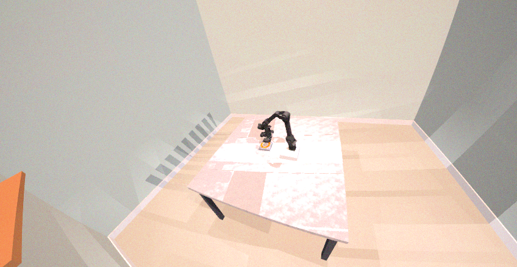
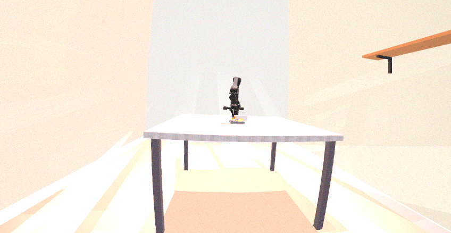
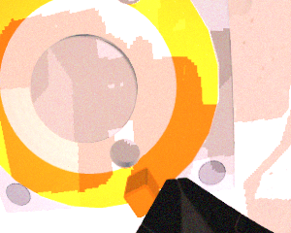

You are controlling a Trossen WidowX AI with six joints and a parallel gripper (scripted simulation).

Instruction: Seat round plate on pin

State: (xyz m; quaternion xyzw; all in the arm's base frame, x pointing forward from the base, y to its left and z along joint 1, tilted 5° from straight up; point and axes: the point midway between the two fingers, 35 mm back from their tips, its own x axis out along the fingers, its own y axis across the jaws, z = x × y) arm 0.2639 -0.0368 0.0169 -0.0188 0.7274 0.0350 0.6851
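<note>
The pincer (image 3: pixel 183 184) is pressed together on nothing, its tip just beside the orange tab (image 3: pixel 142 189). Beyond the tab, a hole (image 3: pixel 125 153) opens in the round plate (image 3: pixel 184 16), which rests on the grey base (image 3: pixel 225 116) on the desk (image 3: pixel 269 58).

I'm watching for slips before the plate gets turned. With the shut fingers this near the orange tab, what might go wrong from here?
1. The shut gripper sits just beside the small orange tab; the narrow tips may glance off it and not turn the yellow plate.
2. Pressing down on the tab could wedge the plate harder onto the pin; the wrist view doesn't clearly show which grey circle is the pin.
3. A sideways push might shift the base across the table.
</note>
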